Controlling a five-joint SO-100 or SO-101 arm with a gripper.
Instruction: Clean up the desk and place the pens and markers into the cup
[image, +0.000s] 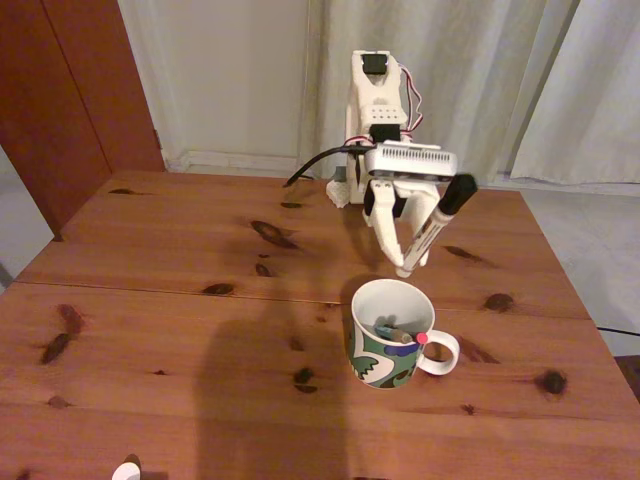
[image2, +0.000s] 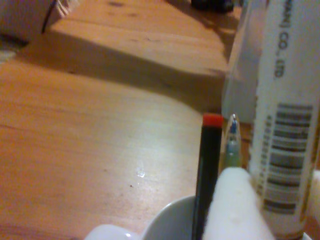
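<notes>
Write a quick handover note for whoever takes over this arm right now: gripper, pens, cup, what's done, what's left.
Gripper: shut on the white marker, held tilted, black cap up, its lower end just above the cup's rim.
Cup: upright on the desk, handle to the right in the fixed view.
Done: the black pen with the red end and the teal-green pen are already in the cup.
Left: lower the marker into the cup and release it. A small white thing sits at the near edge of the desk; I cannot tell what it is.
</notes>
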